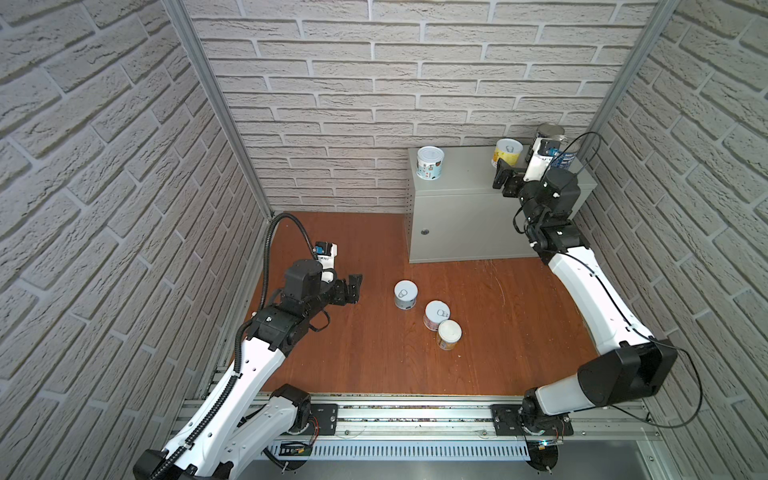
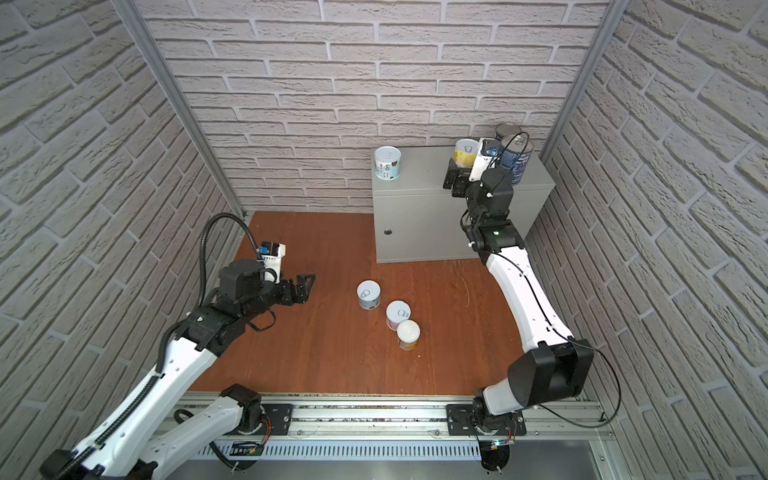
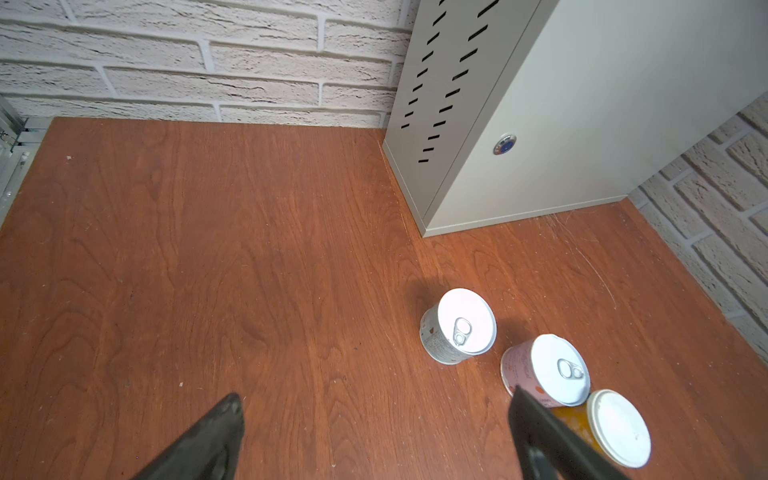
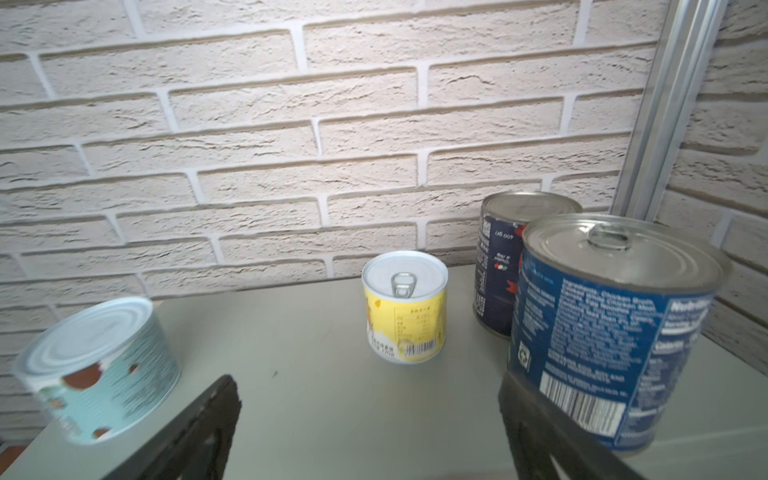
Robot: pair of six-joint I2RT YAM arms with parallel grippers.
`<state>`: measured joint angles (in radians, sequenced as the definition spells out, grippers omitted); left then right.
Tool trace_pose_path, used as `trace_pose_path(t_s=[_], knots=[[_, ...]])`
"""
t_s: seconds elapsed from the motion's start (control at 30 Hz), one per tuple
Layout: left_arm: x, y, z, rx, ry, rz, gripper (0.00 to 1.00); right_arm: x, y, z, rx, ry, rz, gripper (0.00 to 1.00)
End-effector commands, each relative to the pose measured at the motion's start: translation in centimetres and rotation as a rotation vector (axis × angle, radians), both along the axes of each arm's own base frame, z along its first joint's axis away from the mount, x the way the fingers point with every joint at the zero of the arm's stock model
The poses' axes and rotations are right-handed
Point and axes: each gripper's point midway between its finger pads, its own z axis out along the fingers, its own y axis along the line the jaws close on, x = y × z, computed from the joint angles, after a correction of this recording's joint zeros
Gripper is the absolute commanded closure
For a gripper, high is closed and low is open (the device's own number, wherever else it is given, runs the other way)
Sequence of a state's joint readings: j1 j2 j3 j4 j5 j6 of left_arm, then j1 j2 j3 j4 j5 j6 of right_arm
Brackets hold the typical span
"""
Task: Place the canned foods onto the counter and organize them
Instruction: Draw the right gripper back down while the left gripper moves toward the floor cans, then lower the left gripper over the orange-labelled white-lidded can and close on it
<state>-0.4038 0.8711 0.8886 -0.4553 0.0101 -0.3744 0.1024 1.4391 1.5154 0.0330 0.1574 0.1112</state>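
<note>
Cans are standing in two groups; four are sitting upright on the counter (image 1: 457,199): a teal can (image 1: 430,163) at its left end, a yellow can (image 1: 508,153) toward the back, and two taller blue cans at the right end, the rear blue can (image 1: 550,132) tucked behind the front blue can (image 2: 516,160); three are waiting on the wooden table (image 1: 519,332): a grey can (image 1: 405,294) alone, then a pink can (image 1: 437,315) and an orange can (image 1: 449,334) seemingly touching each other

The right gripper (image 1: 505,180) is hovering over the counter with its jaws spread wide and holding nothing; in the right wrist view one finger is passing just beside the front blue can (image 4: 615,332); the left gripper (image 1: 352,289) is hanging low over the table, likewise spread and empty, pointing toward the grey can but apart from it

Trouble is looking likeliest in two places; a sideways swing as the right arm is pulling away could be clipping the front blue can and shoving it toward the counter's right edge; a finger going down for the pink can could be catching the orange one, since no gap is showing between them, and tipping or rolling it away; taking the grey can next is looking safer
</note>
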Motion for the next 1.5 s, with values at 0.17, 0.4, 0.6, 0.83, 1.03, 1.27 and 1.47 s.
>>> trace_pose_path(t_s=[0.17, 0.4, 0.6, 0.83, 1.03, 1.27, 1.47], knots=[[-0.4, -1.5, 1.1, -0.051, -0.006, -0.082, 0.02, -6.8, 1.1, -1.2, 0.055, 0.099, 0.098, 0.02], [-1.5, -3.0, -0.1, -0.009, 0.078, -0.153, 0.02, -12.8, 1.0, -5.2, 0.086, 0.198, 0.124, 0.02], [-2.7, -4.9, -0.5, 0.06, 0.065, -0.21, 0.02, -17.1, -0.9, -8.5, 0.036, 0.312, 0.036, 0.02], [-3.8, -8.3, -0.9, 0.053, 0.083, -0.317, 0.01, -21.4, -1.0, -12.9, 0.066, 0.435, 0.047, 0.02], [-5.7, -11.6, -0.8, 0.114, 0.082, -0.409, 0.02, -23.8, 0.5, -17.3, 0.147, 0.511, 0.126, 0.02], [-6.8, -14.3, -3.0, 0.124, 0.105, -0.434, 0.02, -25.9, 1.7, -20.7, 0.163, 0.61, 0.204, 0.02], [-6.8, -16.9, -4.3, 0.141, 0.102, -0.469, 0.02, -26.4, 1.5, -21.1, 0.174, 0.573, 0.195, 0.02]])
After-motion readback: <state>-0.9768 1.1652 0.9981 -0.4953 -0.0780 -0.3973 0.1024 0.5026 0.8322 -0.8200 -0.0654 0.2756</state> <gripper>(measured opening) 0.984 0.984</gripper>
